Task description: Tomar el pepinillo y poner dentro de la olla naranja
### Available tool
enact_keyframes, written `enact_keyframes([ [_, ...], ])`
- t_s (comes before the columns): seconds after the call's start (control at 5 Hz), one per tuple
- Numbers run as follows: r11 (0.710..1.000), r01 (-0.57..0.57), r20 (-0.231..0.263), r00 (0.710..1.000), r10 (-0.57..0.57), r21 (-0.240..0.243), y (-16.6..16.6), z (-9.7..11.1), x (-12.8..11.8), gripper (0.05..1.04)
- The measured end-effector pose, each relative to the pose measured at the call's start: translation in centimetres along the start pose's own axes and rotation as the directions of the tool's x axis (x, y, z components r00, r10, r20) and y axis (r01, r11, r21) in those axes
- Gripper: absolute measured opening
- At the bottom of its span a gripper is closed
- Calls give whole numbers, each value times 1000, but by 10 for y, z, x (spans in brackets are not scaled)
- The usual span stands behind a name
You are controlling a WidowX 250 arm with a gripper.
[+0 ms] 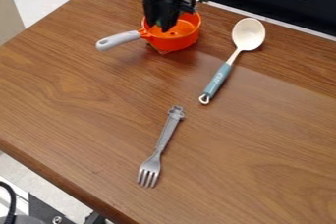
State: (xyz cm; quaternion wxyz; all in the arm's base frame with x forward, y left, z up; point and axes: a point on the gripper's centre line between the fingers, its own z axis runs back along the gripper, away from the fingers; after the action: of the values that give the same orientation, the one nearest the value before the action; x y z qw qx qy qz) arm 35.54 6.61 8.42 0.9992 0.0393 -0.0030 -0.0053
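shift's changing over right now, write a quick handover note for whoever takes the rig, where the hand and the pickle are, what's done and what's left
Hand: down at the orange pot, reaching inside its rim; whether it grips anything can't be told.
Pickle: a bit of green shows at the hand, within the pot's rim, probably the pickle.
Done: the hand is at the pot, apparently with the pickle.
Left: make sure the pickle is released inside, then lift the hand clear.
Nearby: spoon right of the pot in the view, fork nearer the camera.
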Motion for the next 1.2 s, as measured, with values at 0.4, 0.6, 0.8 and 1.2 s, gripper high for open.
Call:
enact_keyframes([
  [0.4, 999, -38, -5, 999, 38, 0, 11, -3, 2, 269],
  [0.6, 999, -42, -6, 999, 42, -6, 14, -5, 2, 269],
  [0.8, 998, -62, -28, 998, 62, -3, 15, -9, 1, 269],
  [1.2, 998, -65, -19, 998, 65, 0, 17, -9, 5, 570],
])
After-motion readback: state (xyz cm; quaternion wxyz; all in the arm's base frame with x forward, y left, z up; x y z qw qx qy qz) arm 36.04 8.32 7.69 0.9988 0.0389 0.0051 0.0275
